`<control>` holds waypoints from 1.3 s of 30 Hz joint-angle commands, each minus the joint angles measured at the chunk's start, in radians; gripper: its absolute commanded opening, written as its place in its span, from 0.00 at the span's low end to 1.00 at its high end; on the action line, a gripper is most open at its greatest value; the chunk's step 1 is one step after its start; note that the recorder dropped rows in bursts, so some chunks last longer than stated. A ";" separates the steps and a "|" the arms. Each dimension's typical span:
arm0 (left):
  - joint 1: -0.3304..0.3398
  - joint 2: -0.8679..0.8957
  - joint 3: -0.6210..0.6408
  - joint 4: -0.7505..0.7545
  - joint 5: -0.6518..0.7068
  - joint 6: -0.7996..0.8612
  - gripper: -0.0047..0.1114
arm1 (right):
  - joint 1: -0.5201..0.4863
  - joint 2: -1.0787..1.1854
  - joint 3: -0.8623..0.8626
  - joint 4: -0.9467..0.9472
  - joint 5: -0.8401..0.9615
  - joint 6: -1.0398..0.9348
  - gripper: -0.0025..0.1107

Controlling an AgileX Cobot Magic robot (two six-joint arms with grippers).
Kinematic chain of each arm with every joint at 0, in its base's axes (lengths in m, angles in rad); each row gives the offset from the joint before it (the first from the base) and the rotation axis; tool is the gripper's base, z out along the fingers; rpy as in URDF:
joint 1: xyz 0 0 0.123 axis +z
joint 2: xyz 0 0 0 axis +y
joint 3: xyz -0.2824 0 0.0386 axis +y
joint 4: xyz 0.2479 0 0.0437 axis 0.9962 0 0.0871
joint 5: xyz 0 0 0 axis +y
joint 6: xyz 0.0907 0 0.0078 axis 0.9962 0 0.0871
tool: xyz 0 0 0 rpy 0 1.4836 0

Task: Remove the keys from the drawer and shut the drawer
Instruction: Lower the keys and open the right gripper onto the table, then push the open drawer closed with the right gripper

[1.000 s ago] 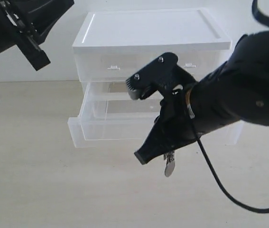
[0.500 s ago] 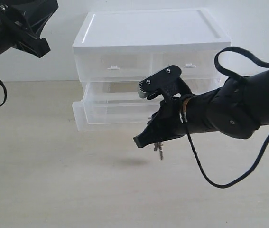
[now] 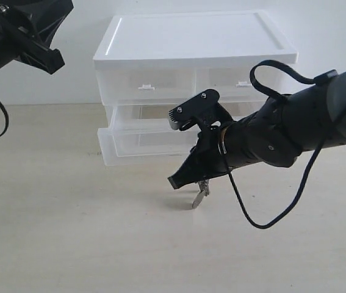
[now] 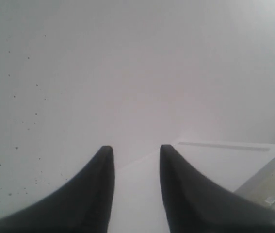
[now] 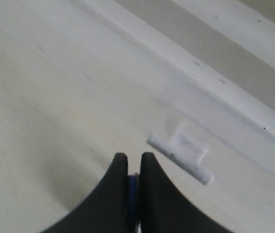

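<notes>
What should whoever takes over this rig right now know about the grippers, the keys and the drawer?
Right gripper: shut on the silver-grey metal keys with a blue oval fob, which dangle low over the pale table in front of the white-topped plastic cabinet.
Left gripper: open, empty, raised off to the side.
Wide translucent plastic drawer: partly pulled out.
Done: keys are out of the drawer.
Left: set the keys down, then push the drawer shut.

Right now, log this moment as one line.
right gripper: shut on keys, outside drawer | keys: hanging low over table | drawer: partly open | left gripper: open, empty, raised
</notes>
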 commanded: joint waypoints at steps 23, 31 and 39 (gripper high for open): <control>0.002 0.000 0.002 -0.008 0.008 0.002 0.30 | -0.017 -0.058 0.029 0.014 -0.106 -0.051 0.02; 0.002 0.000 0.002 -0.008 0.010 0.002 0.30 | -0.148 -0.017 0.003 0.038 -0.197 -0.021 0.02; 0.002 0.000 0.002 -0.008 0.010 0.002 0.30 | -0.156 0.047 -0.056 0.040 -0.291 -0.017 0.02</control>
